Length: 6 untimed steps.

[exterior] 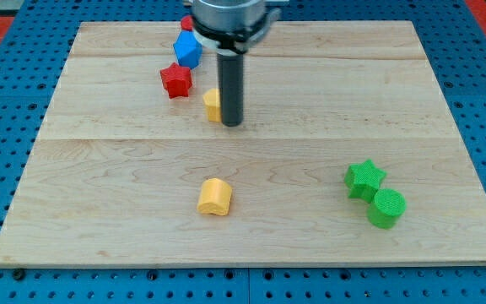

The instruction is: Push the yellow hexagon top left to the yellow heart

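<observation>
The yellow hexagon lies at the upper middle of the wooden board, partly hidden behind the rod. My tip touches the board right against the hexagon's right side. The yellow heart lies lower down, near the view's bottom centre, well below the hexagon and the tip.
A red star lies just left of the hexagon. A blue block and a red block sit above it near the board's top edge. A green star and a green cylinder lie at the lower right.
</observation>
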Motion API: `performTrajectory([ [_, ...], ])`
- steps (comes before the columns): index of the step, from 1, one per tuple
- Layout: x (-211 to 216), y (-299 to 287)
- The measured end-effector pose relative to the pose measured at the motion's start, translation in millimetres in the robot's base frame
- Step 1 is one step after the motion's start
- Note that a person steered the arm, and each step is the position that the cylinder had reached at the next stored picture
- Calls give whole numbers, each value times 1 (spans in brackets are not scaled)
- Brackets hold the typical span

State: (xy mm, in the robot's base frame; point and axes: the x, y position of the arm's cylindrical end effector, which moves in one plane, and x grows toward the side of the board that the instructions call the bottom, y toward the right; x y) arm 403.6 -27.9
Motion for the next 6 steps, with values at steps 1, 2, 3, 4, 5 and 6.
performTrajectory([
  [1, -1, 13],
  [2, -17, 31],
  [3, -23, 9],
  [4, -23, 1],
  [5, -3, -19],
  [6, 25, -6],
])
